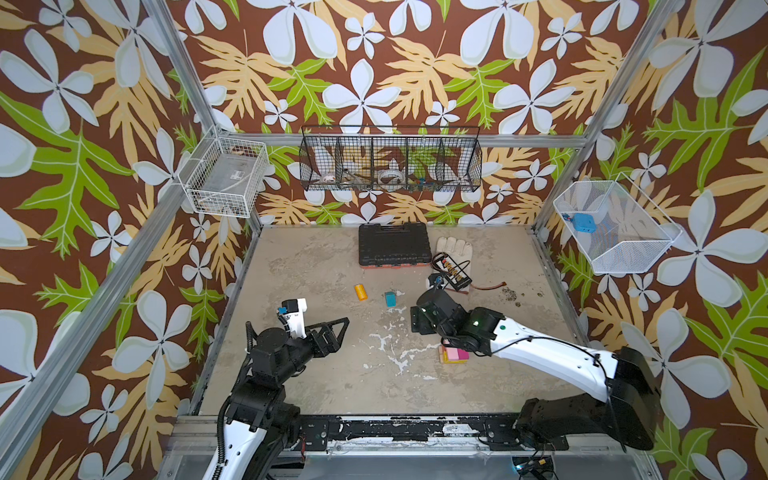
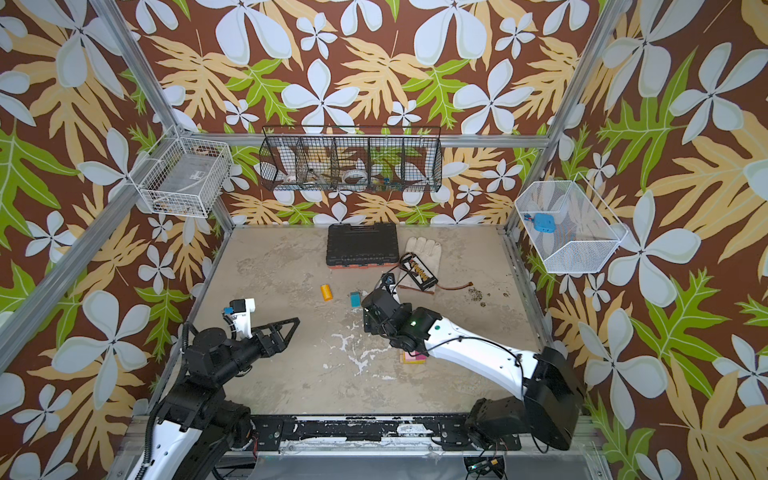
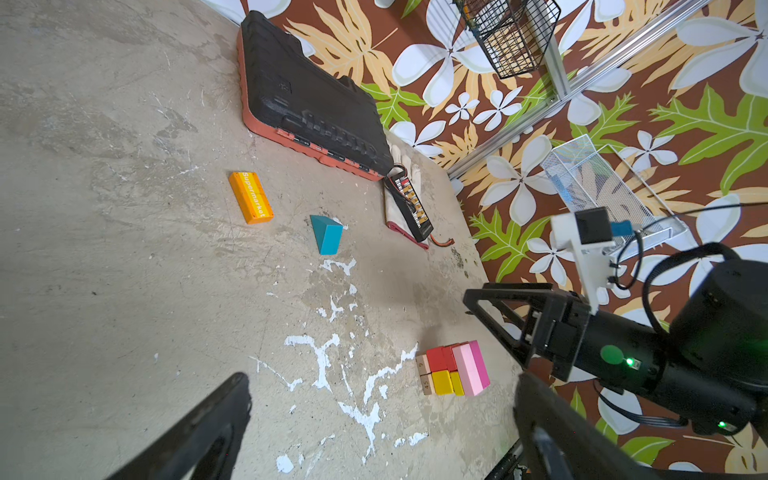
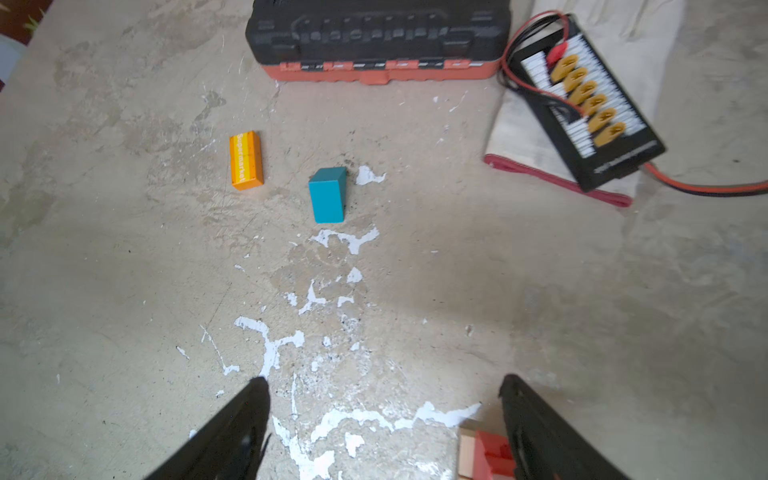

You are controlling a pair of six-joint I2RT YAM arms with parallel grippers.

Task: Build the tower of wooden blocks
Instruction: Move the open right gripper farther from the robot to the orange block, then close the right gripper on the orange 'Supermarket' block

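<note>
The right pincer (image 4: 384,379) stood wide open, holding nothing; the wood block tower (image 3: 453,370) sat just behind its fingertips, beneath its wrist. The left pincer (image 3: 382,376) gaped empty, well apart.

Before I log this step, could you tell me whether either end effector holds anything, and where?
Nothing is held. The left end effector and the right end effector are both open and empty; the block tower stands ungripped.

Flowered wallpaper (image 1: 374,75) all round, metal posts (image 1: 186,70) in the corners, wire baskets (image 1: 457,166) hung up, scuffed floor (image 1: 316,374) flecked white
</note>
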